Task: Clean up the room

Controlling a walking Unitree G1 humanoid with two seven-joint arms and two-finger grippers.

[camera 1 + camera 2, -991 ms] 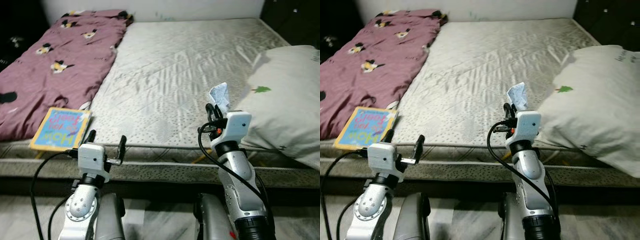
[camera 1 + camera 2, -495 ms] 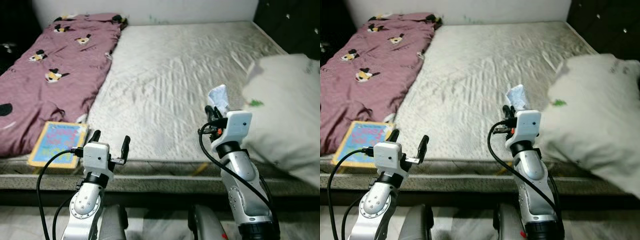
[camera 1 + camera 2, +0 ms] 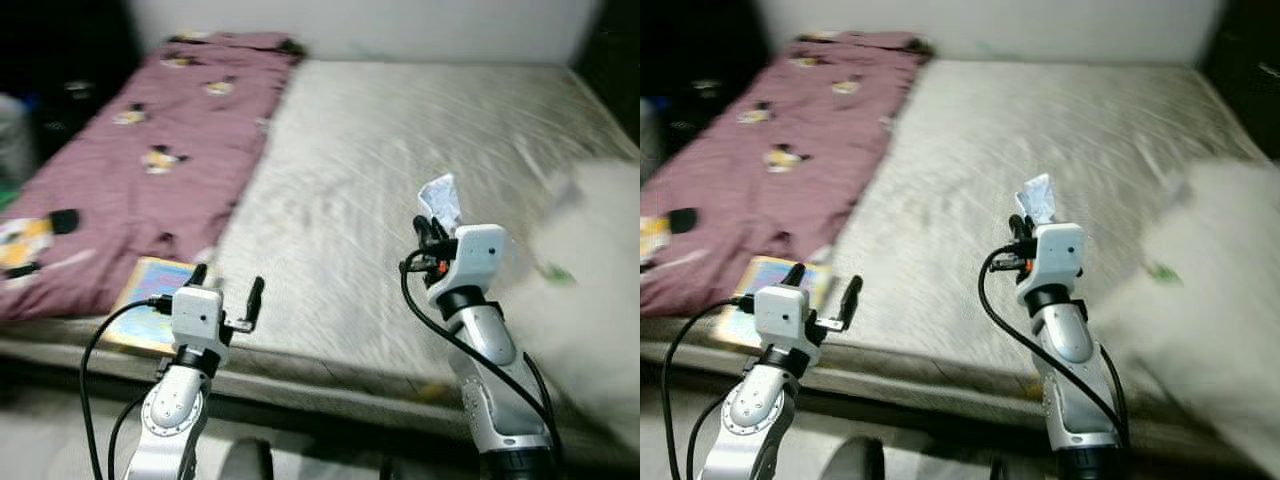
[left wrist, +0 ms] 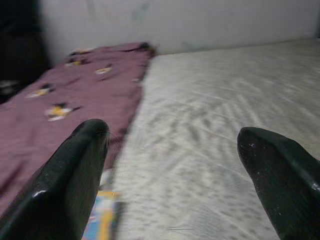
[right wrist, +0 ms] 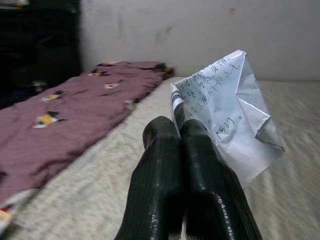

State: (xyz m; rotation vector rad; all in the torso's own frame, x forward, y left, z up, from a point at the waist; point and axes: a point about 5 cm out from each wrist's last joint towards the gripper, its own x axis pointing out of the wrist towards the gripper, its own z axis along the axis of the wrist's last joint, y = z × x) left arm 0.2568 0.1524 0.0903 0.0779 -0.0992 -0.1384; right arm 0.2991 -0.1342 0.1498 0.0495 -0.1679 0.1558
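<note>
Crumpled paper (image 5: 232,107) sits pinched between the closed fingers of the right gripper (image 3: 428,227), held up over the bare mattress (image 3: 400,140) — well off its surface. Left gripper (image 3: 224,288) hangs near the mattress edge, fingers spread and empty, beside a colourful book (image 3: 152,305) — maroon blanket (image 3: 140,150) beyond.

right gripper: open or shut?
Shut: the right gripper has its fingers pressed together, pinching a crumpled paper with handwriting.

We count one bed (image 3: 400,160), one purple blanket (image 3: 150,150), one pillow (image 3: 590,270), one colourful book (image 3: 150,315), one crumpled paper (image 5: 230,115), and two grippers: left (image 3: 225,290), right (image 3: 432,228).
</note>
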